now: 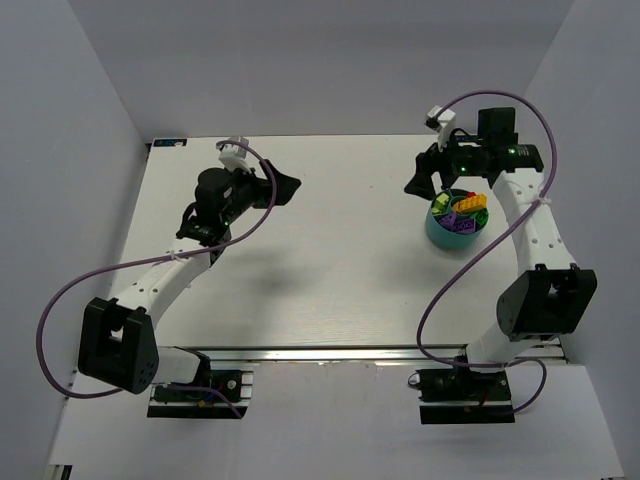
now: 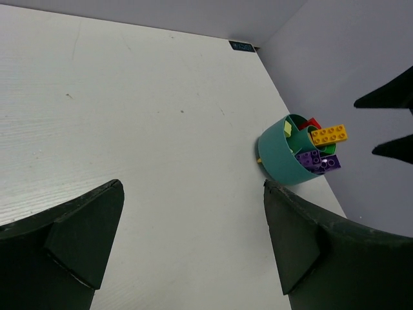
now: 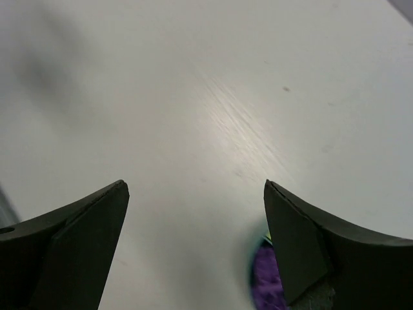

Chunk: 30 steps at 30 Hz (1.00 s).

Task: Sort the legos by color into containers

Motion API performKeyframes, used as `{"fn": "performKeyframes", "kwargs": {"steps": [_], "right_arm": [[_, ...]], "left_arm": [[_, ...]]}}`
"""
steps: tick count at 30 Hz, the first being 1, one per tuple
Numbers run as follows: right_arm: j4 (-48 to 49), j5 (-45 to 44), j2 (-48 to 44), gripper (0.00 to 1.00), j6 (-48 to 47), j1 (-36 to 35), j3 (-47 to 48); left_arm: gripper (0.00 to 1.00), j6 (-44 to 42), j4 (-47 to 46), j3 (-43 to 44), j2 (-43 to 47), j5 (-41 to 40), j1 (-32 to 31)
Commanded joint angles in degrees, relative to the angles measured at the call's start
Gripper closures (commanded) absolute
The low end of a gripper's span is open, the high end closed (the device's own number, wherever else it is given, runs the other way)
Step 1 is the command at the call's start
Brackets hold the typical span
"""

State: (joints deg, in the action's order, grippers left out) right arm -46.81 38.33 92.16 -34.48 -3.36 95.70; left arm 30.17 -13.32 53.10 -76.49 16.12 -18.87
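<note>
Jaws parted wide, nothing clamped.
At 10 o'clock the left gripper (image 1: 288, 186) is held elbow-bent; at 2 o'clock the right gripper (image 1: 420, 172) is angled beside the bowl (image 1: 438, 233).

Bright, even light; soft shadows; glare on the table (image 1: 340, 290); right wrist view blurred.

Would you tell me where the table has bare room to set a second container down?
The widest bare patch is the middle of the table, between the left gripper and the teal bowl, down to the near edge. It is crowded only at far right, where the right gripper hangs close by the bowl heaped with legos.
</note>
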Motion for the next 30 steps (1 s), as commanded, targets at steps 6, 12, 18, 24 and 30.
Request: {"fn": "performKeyframes", "kwargs": {"steps": [6,12,18,24,30], "right_arm": [[19.10,12.41,-1.01,0.11,21.11,-2.00,-4.02],[22.11,6.77,-1.45,0.11,24.55,-2.18,-5.61],[31.33,-2.19,-8.04,0.11,27.53,-2.18,-12.90],[34.23,-7.83,-12.43,0.10,28.50,-2.18,-18.44],[36.09,-7.91,-15.96,0.11,29.99,-2.18,-22.57]], "left_arm": [[0.02,0.67,2.51,2.27,4.59,-3.90,0.50],[0.02,3.04,1.19,-1.94,10.03,-7.06,0.42],[0.02,4.28,2.95,-4.85,14.52,-9.79,0.50],[0.02,5.68,3.21,-7.22,17.51,-11.55,0.50],[0.02,6.21,3.83,-8.45,20.24,-12.34,0.50]]}}
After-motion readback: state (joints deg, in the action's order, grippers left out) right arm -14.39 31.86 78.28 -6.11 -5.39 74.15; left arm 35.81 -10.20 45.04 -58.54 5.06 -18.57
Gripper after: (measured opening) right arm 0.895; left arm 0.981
